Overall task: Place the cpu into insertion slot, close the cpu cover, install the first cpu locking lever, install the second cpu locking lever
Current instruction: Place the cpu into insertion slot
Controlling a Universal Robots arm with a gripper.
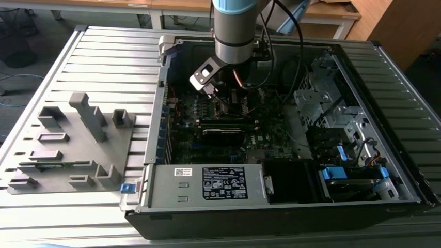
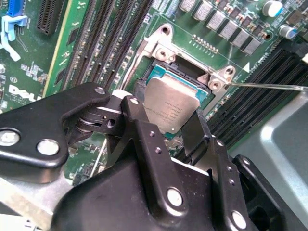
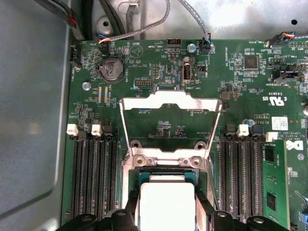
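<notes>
In both wrist views my gripper (image 2: 168, 103) (image 3: 167, 208) is shut on the cpu (image 2: 169, 107) (image 3: 167, 202), a flat silvery square pinched by two opposite edges between the black fingers (image 2: 137, 115). The cpu sits right over the insertion slot (image 2: 190, 72) (image 3: 166, 174), a dark socket with a silvery rim. I cannot tell whether it rests in the slot. The cpu cover (image 3: 171, 100), a silvery frame with a square window, stands swung open beyond the socket. A thin wire lever (image 2: 269, 87) sticks out sideways from the socket corner. In the exterior view the gripper (image 1: 219, 98) reaches down into the open computer case.
Long black memory slots (image 3: 94, 178) (image 3: 240, 173) flank the socket on both sides. Cables (image 1: 282, 62) hang beside the arm inside the case (image 1: 148, 155). A grey part fixture (image 1: 69, 144) lies on the slatted table at the exterior view's left.
</notes>
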